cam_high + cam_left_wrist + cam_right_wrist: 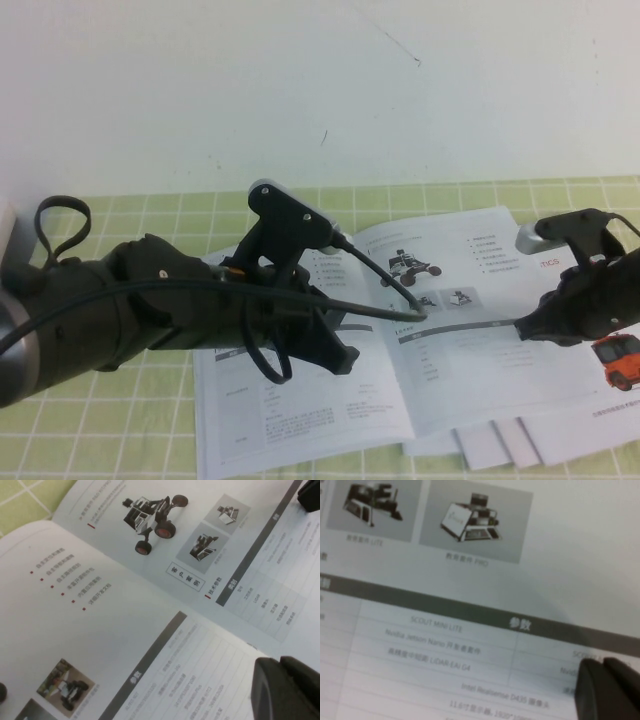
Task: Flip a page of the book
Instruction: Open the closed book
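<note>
Book (400,340) open flat on table (120,400). Right end effector (520,326) closed, tips on book's right page (470,350), probably touching. Left end effector (345,360) over book's left half, fingers: cannot tell.

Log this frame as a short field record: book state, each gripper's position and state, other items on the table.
book: book lies open and flat on the green checked mat
right-hand page: page shows a small buggy and a grey-barred table
left gripper: left gripper shut, raised over the book's left half
right gripper: right gripper shut, tip at the right-hand page's grey bar
other: loose sheets with an orange truck, under the book's right side
</note>
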